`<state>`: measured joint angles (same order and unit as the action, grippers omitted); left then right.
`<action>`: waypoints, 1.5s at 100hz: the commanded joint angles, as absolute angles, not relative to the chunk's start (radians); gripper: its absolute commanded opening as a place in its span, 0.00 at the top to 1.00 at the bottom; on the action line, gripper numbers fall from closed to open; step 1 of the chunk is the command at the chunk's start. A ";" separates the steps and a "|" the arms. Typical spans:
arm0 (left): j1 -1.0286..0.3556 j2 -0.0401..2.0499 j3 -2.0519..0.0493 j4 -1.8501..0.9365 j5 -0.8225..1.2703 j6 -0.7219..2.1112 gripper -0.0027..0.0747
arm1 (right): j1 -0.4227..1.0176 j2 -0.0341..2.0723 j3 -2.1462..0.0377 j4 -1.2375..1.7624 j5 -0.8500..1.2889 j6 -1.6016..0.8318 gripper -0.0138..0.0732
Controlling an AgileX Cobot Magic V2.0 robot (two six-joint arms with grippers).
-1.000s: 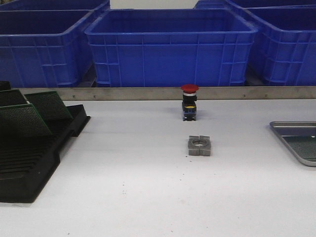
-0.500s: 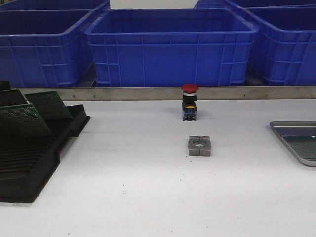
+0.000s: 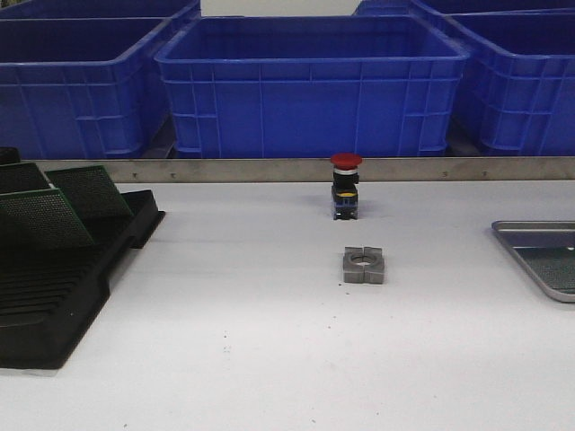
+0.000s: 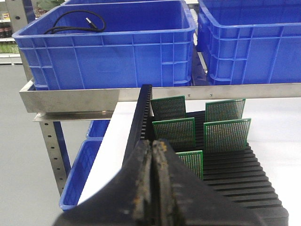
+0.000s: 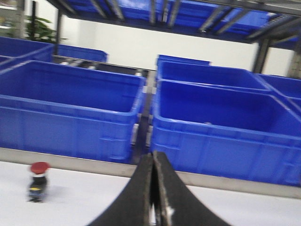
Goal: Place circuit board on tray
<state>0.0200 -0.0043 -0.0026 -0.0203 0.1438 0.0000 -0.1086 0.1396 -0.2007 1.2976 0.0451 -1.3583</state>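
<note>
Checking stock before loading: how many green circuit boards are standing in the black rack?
5, per the left wrist view: two at the back, two in the middle, one nearest, partly hidden by the shut left gripper.

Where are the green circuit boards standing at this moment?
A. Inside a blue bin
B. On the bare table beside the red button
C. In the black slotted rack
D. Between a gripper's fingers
C: the left wrist view shows the circuit boards upright in the slots of the black rack, and the left gripper in front of them is shut on nothing.
</note>
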 commanded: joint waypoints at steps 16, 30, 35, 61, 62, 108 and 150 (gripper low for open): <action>0.021 -0.037 0.026 -0.027 0.069 -0.008 0.99 | -0.080 0.148 -0.136 0.943 -0.219 -1.327 0.91; 0.021 -0.037 0.026 -0.027 0.069 -0.008 0.99 | -0.078 0.148 -0.097 0.623 -0.334 -1.217 0.91; 0.021 -0.037 0.026 -0.027 0.069 -0.008 0.99 | -0.078 0.148 -0.085 0.585 -0.369 -1.207 0.91; 0.021 -0.037 0.026 -0.027 0.069 -0.008 0.99 | -0.078 0.148 -0.026 0.664 -0.670 -1.173 0.91; 0.021 -0.037 0.026 -0.027 0.069 -0.008 0.99 | -0.078 0.148 -0.024 0.666 -0.675 -1.166 0.91; 0.021 -0.037 0.026 -0.027 0.069 -0.008 0.99 | -0.078 0.148 -0.022 0.282 -0.531 -0.330 0.91; 0.021 -0.037 0.026 -0.027 0.069 -0.008 0.99 | -0.072 -0.024 0.029 -0.173 0.042 0.463 0.91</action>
<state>0.0200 -0.0043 -0.0026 -0.0203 0.1438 0.0000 -0.0771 0.0095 0.0272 -0.1372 0.0218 0.4215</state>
